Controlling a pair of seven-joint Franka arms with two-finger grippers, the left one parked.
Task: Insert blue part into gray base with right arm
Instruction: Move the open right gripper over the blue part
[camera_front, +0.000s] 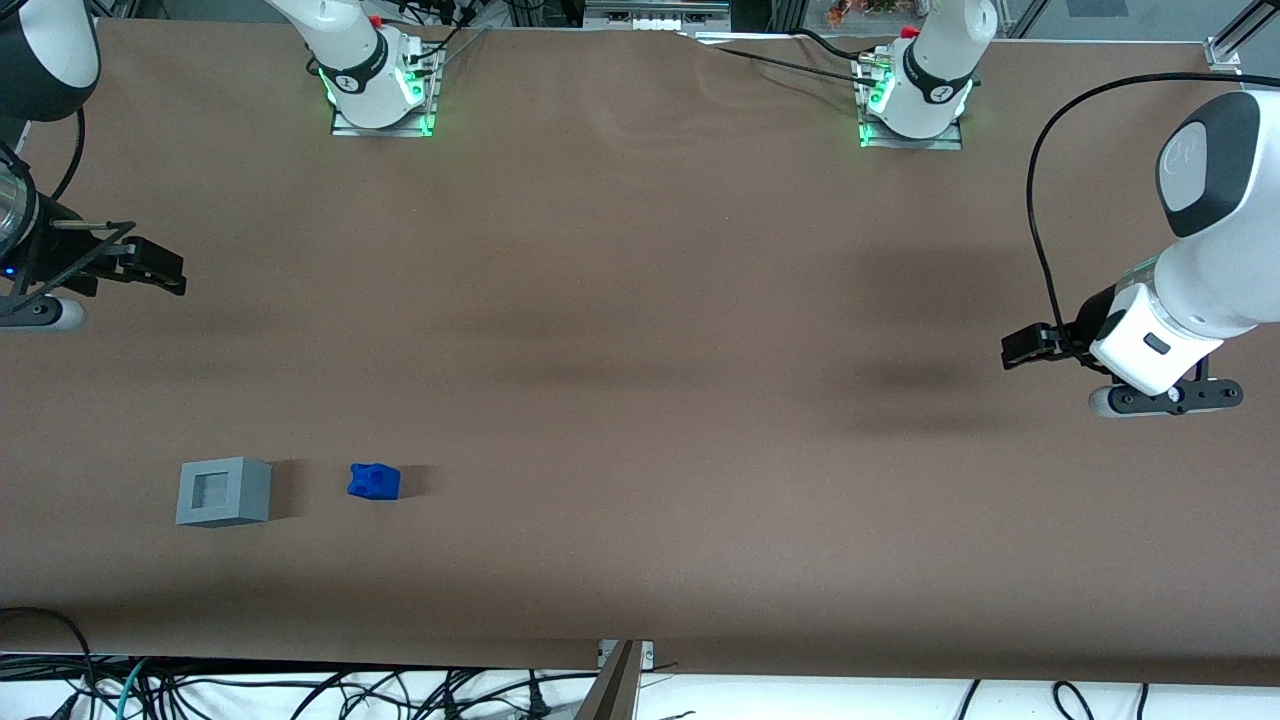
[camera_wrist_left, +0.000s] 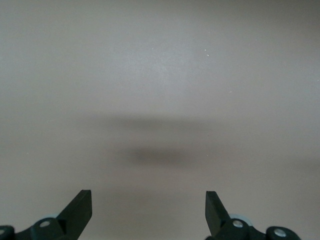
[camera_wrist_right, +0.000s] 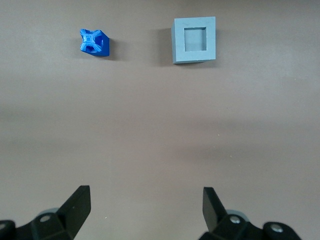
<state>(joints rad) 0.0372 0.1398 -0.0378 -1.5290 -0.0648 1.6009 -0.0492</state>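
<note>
The blue part (camera_front: 374, 481) lies on the brown table, beside the gray base (camera_front: 224, 491), with a gap between them. The base's square recess faces up. Both also show in the right wrist view: the blue part (camera_wrist_right: 94, 42) and the gray base (camera_wrist_right: 195, 39). My right gripper (camera_front: 160, 266) is open and empty, held above the table at the working arm's end, farther from the front camera than both objects. In the right wrist view the gripper (camera_wrist_right: 145, 202) has its jaws spread wide with only bare table between them.
The brown table cover (camera_front: 640, 400) fills the scene. Two arm bases (camera_front: 375, 75) (camera_front: 915, 95) with green lights stand at the table's back edge. Cables hang below the front edge (camera_front: 300, 690). The left wrist view shows only bare table (camera_wrist_left: 160, 100).
</note>
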